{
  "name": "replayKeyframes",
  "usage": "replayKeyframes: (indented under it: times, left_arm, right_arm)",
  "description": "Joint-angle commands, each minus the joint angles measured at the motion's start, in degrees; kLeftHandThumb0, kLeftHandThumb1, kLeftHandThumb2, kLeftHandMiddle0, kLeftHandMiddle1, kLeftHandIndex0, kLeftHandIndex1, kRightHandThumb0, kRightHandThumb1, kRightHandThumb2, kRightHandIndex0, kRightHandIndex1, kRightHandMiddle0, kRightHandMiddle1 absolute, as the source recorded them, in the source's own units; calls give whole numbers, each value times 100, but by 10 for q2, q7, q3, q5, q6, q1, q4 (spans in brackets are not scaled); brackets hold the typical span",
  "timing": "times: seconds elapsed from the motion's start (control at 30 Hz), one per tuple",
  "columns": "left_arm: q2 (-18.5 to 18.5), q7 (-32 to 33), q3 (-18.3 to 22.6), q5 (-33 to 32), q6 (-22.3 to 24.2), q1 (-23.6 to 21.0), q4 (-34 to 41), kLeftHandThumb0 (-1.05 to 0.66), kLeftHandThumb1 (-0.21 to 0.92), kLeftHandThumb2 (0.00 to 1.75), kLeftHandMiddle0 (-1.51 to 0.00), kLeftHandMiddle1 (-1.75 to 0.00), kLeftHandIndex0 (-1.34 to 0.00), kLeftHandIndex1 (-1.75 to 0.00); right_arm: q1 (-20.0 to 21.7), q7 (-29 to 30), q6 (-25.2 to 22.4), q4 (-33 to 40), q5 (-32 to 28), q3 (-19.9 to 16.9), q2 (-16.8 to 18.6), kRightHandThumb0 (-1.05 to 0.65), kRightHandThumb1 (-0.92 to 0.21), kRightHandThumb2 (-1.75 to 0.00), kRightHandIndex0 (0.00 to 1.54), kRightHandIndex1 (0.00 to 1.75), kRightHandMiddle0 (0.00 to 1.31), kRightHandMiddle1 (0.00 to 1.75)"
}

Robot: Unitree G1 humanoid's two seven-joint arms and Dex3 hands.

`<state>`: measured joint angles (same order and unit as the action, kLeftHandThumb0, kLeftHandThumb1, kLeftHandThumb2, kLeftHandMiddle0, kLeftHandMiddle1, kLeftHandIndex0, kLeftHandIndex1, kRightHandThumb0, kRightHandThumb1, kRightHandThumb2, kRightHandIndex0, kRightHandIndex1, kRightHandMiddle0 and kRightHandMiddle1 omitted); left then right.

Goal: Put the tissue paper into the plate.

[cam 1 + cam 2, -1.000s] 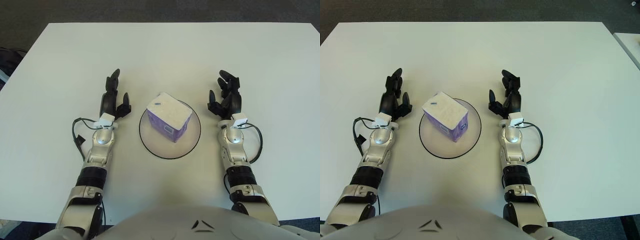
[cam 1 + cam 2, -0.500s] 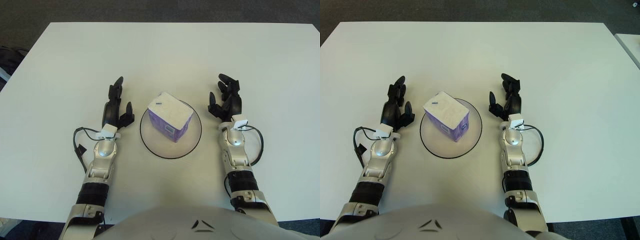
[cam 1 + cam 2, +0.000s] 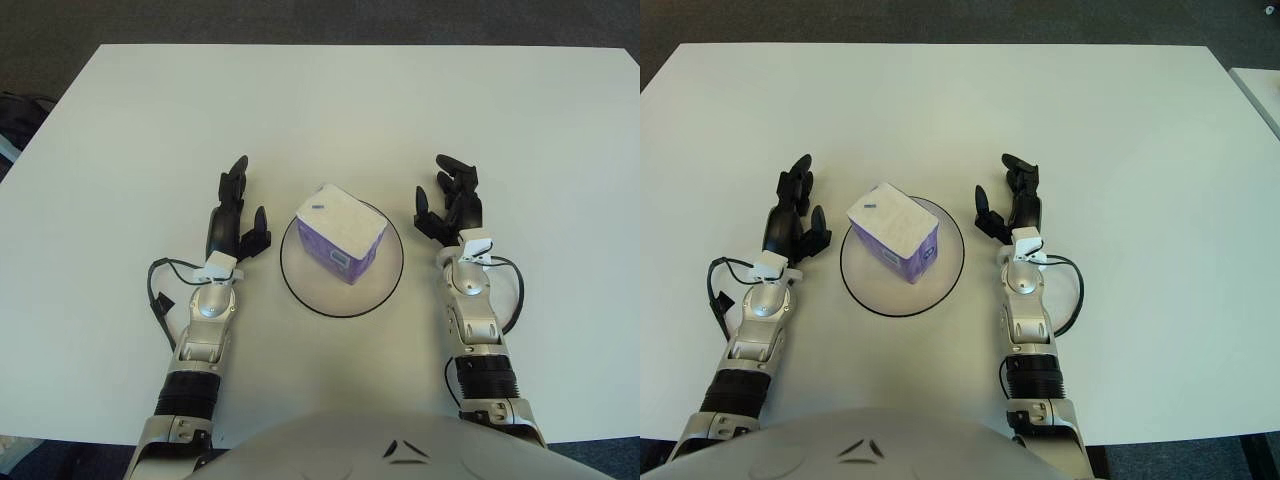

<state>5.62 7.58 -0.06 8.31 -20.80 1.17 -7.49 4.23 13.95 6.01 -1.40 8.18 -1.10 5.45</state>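
A white and purple tissue pack (image 3: 340, 236) sits tilted inside the round white plate (image 3: 375, 290) with a dark rim, at the table's middle front. My left hand (image 3: 233, 209) is open just left of the plate, fingers pointing away from me, holding nothing. On the plate's right side my right hand (image 3: 452, 201) is also open and holds nothing. Neither hand touches the pack or the plate.
The white table (image 3: 330, 110) stretches wide behind the plate. Dark floor shows past its far edge. A black cable (image 3: 158, 290) loops beside my left wrist and another (image 3: 512, 300) beside my right wrist.
Both hands have drawn back toward me along the table, a little nearer the front edge. The tissue pack and plate have stayed where they were.
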Motion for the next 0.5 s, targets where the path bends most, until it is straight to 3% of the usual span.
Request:
replayKeyframes:
  times: [0.0, 0.47]
  left_arm:
    - [-9, -5, -7, 3, 27, 40, -30, -77, 92, 88, -22, -3, 0, -47]
    - [-13, -6, -5, 0, 33, 40, -26, -75, 92, 88, -23, -3, 0, -47]
  right_arm:
    - [-36, 3, -47, -10, 4, 1, 4, -59, -70, -73, 16, 57, 0, 92]
    - [-44, 5, -61, 6, 3, 7, 6, -60, -71, -70, 18, 57, 0, 95]
